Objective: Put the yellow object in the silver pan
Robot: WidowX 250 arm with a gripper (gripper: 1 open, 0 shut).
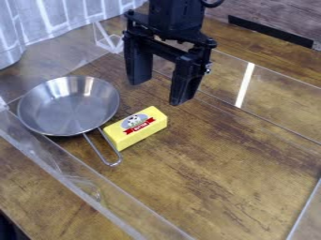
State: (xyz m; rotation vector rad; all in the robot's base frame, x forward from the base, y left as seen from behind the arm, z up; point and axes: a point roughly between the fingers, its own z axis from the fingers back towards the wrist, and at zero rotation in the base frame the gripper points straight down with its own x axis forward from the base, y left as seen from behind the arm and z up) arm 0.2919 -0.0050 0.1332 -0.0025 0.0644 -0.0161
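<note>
We observe the claw [164, 94] apart above the table [232, 169], the yellow block [135, 127] outside and just beside the silver pan [69, 105]; grasp, transfer and release all remain, in our judgement.

Lighting and picture quality: even light, small soft frame

Light: moderately bright, diffuse; source out of view.
Pincer [160, 91]: deep black, fine detail lost.
Pan [69, 105], left of pincer: soft sheen.
Table [226, 155], below pincer: mild brightness, grain softened.
Clear plastic strip [90, 195], below and left of pincer: pale, hazy reflections.
Label [137, 123], just below pincer: lettering too small to read.
</note>
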